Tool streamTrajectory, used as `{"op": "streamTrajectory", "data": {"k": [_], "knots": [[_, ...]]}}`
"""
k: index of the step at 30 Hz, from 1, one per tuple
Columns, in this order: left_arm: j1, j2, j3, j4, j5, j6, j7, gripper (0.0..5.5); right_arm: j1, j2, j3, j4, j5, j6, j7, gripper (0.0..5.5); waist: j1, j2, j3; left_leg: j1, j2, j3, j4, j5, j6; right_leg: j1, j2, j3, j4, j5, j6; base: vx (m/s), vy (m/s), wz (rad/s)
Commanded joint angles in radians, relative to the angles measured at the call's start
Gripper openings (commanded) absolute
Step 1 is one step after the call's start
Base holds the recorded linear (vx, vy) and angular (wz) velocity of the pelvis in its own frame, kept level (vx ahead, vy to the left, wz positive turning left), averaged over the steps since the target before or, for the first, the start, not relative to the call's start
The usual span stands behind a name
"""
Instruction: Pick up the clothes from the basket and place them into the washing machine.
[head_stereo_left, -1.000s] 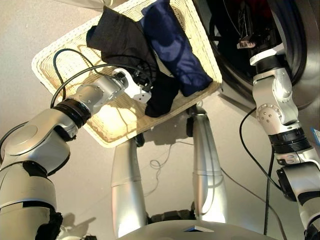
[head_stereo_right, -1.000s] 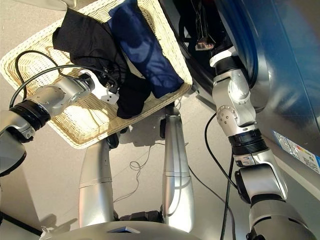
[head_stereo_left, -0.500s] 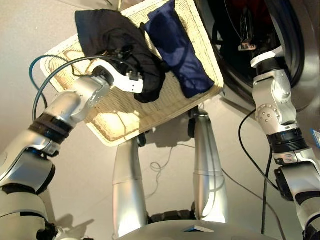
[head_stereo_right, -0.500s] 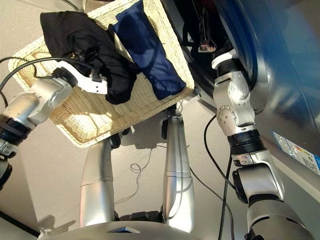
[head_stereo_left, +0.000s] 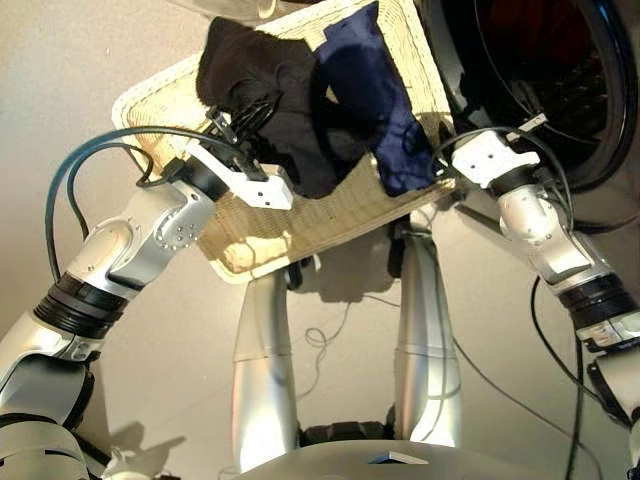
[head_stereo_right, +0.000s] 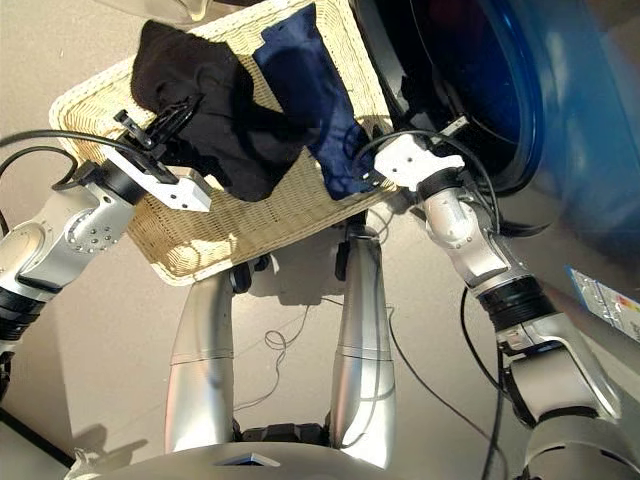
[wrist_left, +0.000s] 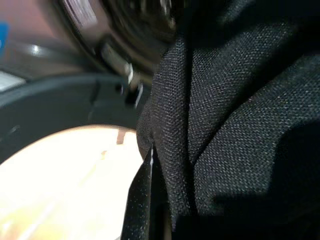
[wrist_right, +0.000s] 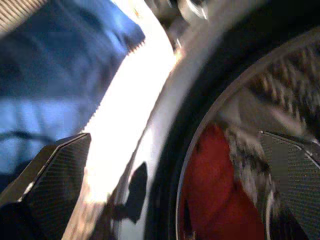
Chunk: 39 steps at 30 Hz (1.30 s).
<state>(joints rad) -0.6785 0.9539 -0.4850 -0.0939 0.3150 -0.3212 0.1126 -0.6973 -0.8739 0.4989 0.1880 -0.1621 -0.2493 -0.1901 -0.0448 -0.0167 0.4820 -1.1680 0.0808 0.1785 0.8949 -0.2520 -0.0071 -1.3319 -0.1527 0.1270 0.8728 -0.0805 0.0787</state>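
Note:
My left gripper is shut on the black garment, which hangs bunched above the cream wicker basket. In the left wrist view black cloth fills most of the frame. The navy garment lies in the basket at the side nearest the washing machine. My right gripper is open and empty at the drum's rim, just past the basket's corner. Its two fingers stand wide apart in the right wrist view. A coral-red garment lies inside the perforated drum.
The machine's round door stands open at the right. A thin cable lies looped on the floor below the basket. Black cables arc over my left forearm.
The left gripper has lifted the black garment off the basket floor and carried it right, toward the machine. The right arm has come out of the drum, down to the basket's corner.

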Motion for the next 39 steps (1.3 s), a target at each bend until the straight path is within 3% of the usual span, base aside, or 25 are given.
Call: {"op": "streamTrajectory", "data": {"k": [1,7,16,23,31,39], "knots": [[0.015,0.03,-0.01,-0.168,-0.266,-0.137,-0.015,0.0,0.026,-0.06,0.097,-0.151,0.292,-0.121,0.181,5.5,-0.023,0.05,-0.098,-0.048,-0.01,-0.059,-0.055,0.072,0.005,0.05,-0.027,-0.006,-0.046,-0.005,-0.031,0.0,0.0,0.0],[-0.033,0.069,-0.077,-0.193,-0.408,-0.175,-0.046,0.0,-0.041,-0.129,0.216,-0.192,0.344,-0.127,0.249,5.5,-0.022,0.05,-0.108,-0.058,-0.005,-0.061,-0.043,0.073,0.001,0.042,-0.03,-0.006,-0.04,-0.003,-0.032,0.0,0.0,0.0],[-0.098,0.1,-0.181,-0.216,-0.469,-0.2,-0.051,0.0,-0.032,-0.093,0.172,-0.23,0.377,-0.158,0.171,5.5,-0.023,0.054,-0.115,-0.062,-0.002,-0.057,-0.042,0.072,0.004,0.039,-0.033,-0.004,-0.041,0.002,-0.027,0.0,0.0,0.0],[-0.148,0.08,-0.248,-0.248,-0.497,-0.189,-0.055,0.0,-0.066,0.0,0.177,-0.217,0.338,-0.147,0.09,5.5,-0.019,0.061,-0.114,-0.063,-0.001,-0.052,-0.043,0.071,0.009,0.038,-0.036,-0.006,-0.044,0.003,-0.025,0.0,0.0,0.0],[-0.162,0.044,-0.263,-0.285,-0.544,-0.187,-0.066,0.0,-0.087,0.073,0.163,-0.211,0.244,-0.129,0.002,5.5,-0.017,0.065,-0.109,-0.064,-0.003,-0.05,-0.047,0.072,0.009,0.038,-0.034,-0.005,-0.047,0.004,-0.024,0.0,0.0,0.0],[-0.295,-0.001,-0.363,-0.34,-0.599,-0.177,-0.109,0.0,-0.237,0.102,0.305,-0.178,0.259,-0.111,0.053,5.5,-0.013,0.061,-0.11,-0.064,0.001,-0.054,-0.05,0.076,0.006,0.042,-0.036,-0.014,-0.049,0.005,-0.023,0.0,0.0,0.0]]}}
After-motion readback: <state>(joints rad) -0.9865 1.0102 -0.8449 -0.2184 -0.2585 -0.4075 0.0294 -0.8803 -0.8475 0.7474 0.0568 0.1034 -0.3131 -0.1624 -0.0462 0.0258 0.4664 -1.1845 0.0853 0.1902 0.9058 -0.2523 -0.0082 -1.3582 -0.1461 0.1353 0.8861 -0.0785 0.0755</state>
